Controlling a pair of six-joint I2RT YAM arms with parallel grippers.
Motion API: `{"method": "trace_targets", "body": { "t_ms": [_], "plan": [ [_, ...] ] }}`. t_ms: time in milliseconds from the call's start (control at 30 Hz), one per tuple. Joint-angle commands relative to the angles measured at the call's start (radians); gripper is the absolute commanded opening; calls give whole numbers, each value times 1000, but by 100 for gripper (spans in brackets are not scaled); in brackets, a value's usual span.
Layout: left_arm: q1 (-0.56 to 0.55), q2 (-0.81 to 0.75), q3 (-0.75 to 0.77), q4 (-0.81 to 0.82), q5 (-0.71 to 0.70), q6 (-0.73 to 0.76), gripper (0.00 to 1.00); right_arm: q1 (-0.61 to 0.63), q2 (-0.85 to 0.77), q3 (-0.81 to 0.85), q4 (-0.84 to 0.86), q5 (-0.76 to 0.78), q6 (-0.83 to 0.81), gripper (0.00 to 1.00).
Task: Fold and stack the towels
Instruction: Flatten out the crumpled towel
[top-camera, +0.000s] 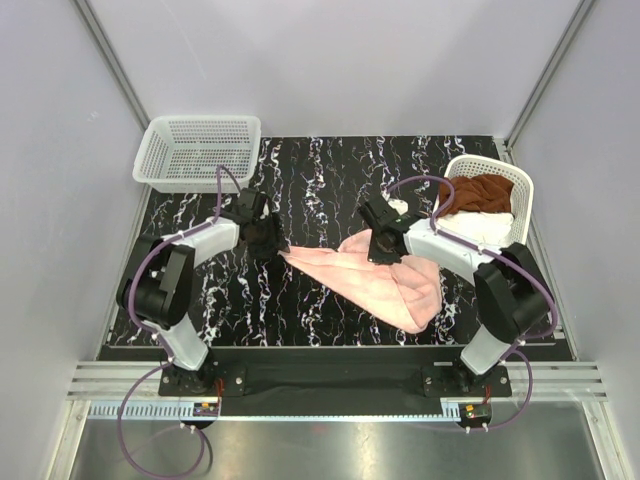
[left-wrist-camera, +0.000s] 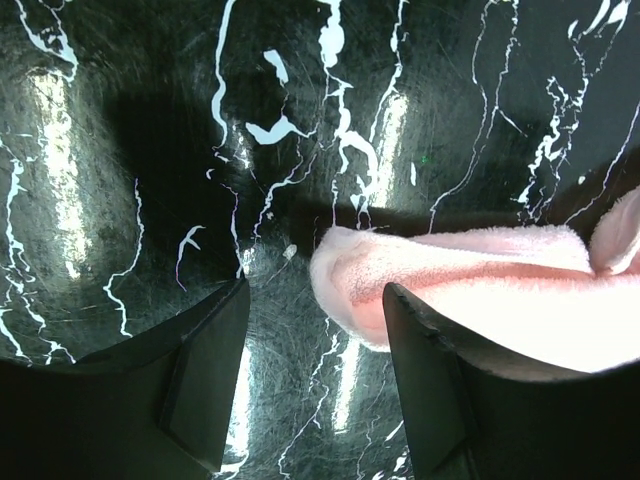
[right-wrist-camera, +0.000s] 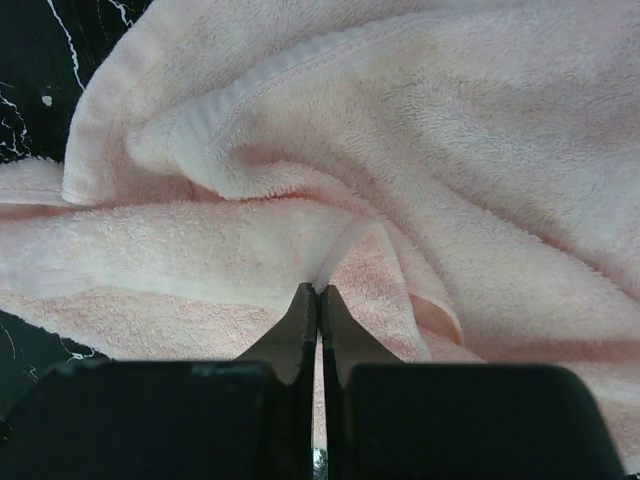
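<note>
Pink towel (top-camera: 385, 280): lies crumpled and partly doubled over on the black marble table (top-camera: 310, 175), centre to lower right of the overhead view, one corner drawn out in a point toward the left.
Other towels: the rust-brown towel (top-camera: 488, 190) and the white towel (top-camera: 485, 225) are heaped in the tilted basket (top-camera: 522, 185) at the right edge; not yet folded.
Right gripper (right-wrist-camera: 318, 290): fingers pressed together with no visible gap, tips buried in a crease near the top middle of the pink towel, apparently nipping a thin fold.
Left gripper (left-wrist-camera: 315, 292): jaws stand apart and hold nothing.
Towel relative to left gripper: in the wrist view the towel's corner reaches into the gap between the fingers from the right, passing behind the right-hand finger; the left-hand finger is over bare table.
Risk, right side: the pinch looks shallow, so a lift could let the fold slip out, or drag up only one layer and bunch the rest.
Risk, left side: the corner sits off-centre in the gap; closing here may catch only its edge or miss it.
Risk, both: a mid-cloth hold against a corner hold would likely spread the towel skewed.
</note>
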Motion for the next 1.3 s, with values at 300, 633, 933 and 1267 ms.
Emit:
{"method": "trace_targets", "body": {
  "t_ms": [300, 633, 933, 1267],
  "plan": [
    [-3, 81, 58, 60, -5, -66, 50, 1, -79, -20, -8, 72, -26, 0],
    [-3, -50, 316, -172, -64, -44, 0, 1, -160, 202, 3, 48, -170, 0],
    [-8, -382, 702, -453, -166, -151, 0, 2, -393, 635, -149, 68, -353, 0],
    [-104, -698, 615, -275, -16, -400, 0, 2, -748, 500, 55, -306, -321, 0]
  ]
}}
